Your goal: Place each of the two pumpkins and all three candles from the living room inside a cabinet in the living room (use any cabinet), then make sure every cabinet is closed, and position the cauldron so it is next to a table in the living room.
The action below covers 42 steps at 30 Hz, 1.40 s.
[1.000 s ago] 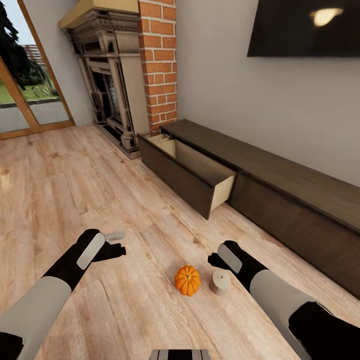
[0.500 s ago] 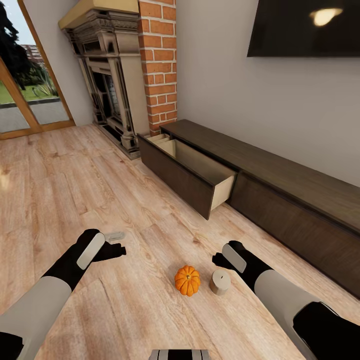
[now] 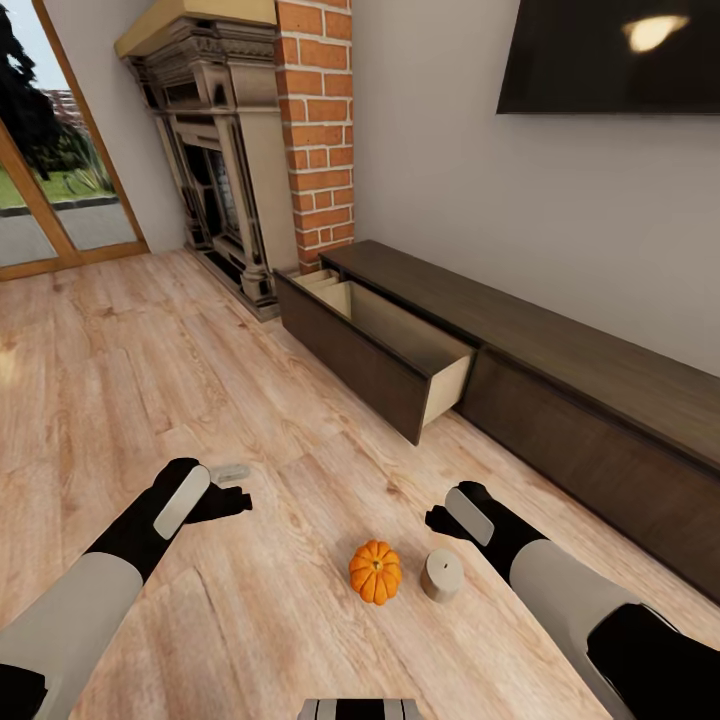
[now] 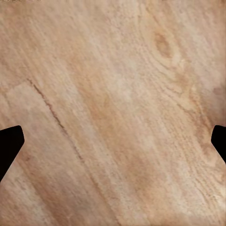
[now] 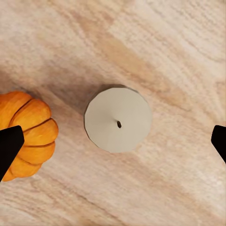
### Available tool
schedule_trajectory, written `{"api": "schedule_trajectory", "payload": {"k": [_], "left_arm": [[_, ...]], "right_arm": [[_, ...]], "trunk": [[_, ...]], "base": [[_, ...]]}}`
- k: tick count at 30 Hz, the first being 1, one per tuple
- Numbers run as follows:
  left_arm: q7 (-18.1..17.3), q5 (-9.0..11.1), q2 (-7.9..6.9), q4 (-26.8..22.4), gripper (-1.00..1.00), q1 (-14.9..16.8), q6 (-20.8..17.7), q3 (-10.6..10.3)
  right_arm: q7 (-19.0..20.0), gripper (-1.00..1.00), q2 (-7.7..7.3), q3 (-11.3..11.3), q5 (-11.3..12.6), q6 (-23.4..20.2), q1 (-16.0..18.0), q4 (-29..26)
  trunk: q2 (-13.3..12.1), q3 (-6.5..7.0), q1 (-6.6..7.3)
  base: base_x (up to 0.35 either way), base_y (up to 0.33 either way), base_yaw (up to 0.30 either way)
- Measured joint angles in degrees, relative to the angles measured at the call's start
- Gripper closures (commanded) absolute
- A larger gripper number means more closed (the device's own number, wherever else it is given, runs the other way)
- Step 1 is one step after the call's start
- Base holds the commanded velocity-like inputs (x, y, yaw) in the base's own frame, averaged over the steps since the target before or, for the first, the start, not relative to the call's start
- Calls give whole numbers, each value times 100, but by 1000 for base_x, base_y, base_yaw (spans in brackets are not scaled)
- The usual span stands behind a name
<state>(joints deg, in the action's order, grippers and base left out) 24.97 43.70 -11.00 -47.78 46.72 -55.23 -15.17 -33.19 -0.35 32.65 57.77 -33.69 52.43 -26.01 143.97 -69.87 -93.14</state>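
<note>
Head view: pumpkin (image 3: 375, 571) and candle (image 3: 441, 574) stand side by side on the wood floor (image 3: 150, 380), close but not touching, candle upright w/ wick on top. Right hand (image 3: 436, 521) hovers just above/behind the candle, fingers (image 5: 9, 148) spread wide apart; in the wrist view the candle sits centred between them, pumpkin near one fingertip. Left hand (image 3: 238, 502) hangs over bare floor, well apart from both items, fingers (image 4: 8, 143) also wide apart, holding nothing. Long dark cabinet (image 3: 590, 400) runs along the wall; one drawer (image 3: 385, 350) pulled out, tan inside. Fireplace (image 3: 215, 160) beyond, beside a brick column (image 3: 318, 120); TV (image 3: 610, 55) on the wall.
</note>
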Motion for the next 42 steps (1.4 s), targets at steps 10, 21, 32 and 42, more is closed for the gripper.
{"api": "schedule_trajectory", "payload": {"k": [10,21,32,42], "left_arm": [[11,2,-7,-267,-100,-5,-6,40],[2,63,-56,-1154,-100,-9,-86,50],[-6,70,-79,-1957,-100,-29,-268,139],[-8,72,-81,-2096,-100,-27,-280,176]], "right_arm": [[5,-100,-23,-11,-15,0,0,4],[13,-100,-104,-14,-17,25,0,4],[21,-100,-95,-14,-16,36,0,4],[160,-100,-111,-5,-28,394,-2,4]], "trunk": [[4,-66,-9],[18,-310,-37],[26,-443,-52],[34,-554,-65]], "base": [[8,0,0],[0,0,0],[0,0,0],[0,0,0]]}}
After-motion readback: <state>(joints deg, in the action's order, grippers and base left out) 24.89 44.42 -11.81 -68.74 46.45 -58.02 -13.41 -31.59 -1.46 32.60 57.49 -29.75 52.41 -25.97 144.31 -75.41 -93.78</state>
